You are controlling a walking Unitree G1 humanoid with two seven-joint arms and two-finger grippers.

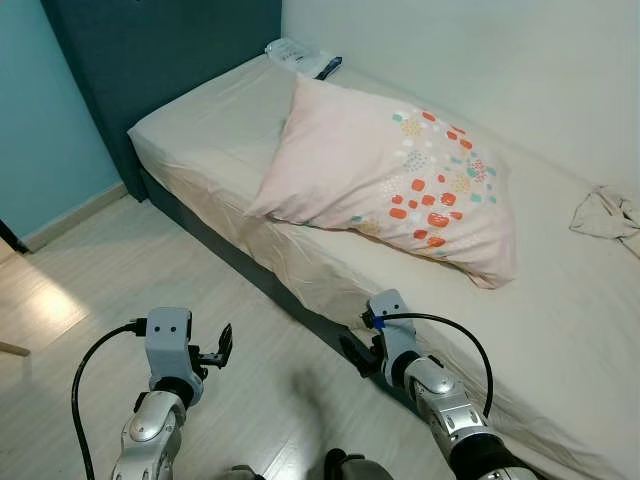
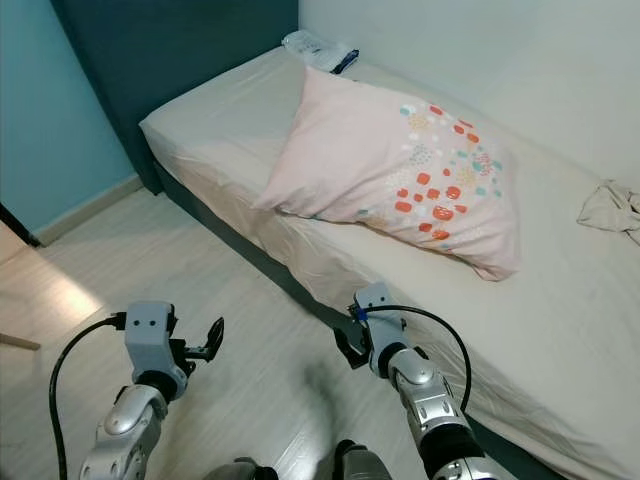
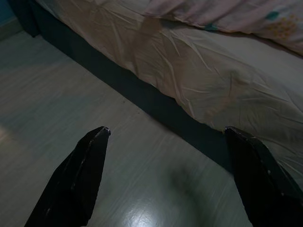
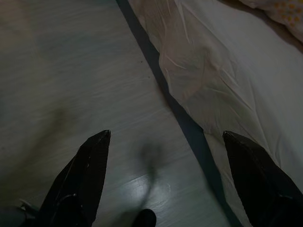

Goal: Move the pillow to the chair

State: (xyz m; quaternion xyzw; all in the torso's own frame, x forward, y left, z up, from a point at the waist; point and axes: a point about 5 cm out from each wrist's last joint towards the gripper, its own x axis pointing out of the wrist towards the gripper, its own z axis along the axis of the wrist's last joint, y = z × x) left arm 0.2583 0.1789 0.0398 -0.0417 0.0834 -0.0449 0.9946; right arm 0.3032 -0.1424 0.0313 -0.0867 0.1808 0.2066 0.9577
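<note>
We're looking down at the bed (image 1: 230,150), and there's the pillow (image 1: 390,175), pale pink with orange and teal spots, lying across the middle of the mattress, its near corner close to the bed's edge. Our left gripper (image 3: 165,137) hovers over the pale wood floor (image 1: 150,270) in front of the bed, jaws spread wide with nothing between them. Our right gripper (image 4: 165,137) hangs just beside the mattress edge, jaws equally wide apart and holding nothing, the dark bed base running between floor and sheet below it. Up by the dark headboard (image 1: 150,50) sits a small clear packet (image 1: 300,55), perhaps wrapped tissues, hard to say. A crumpled cloth (image 1: 607,215) lies on the sheet at the far right, well apart from the pillow.
</note>
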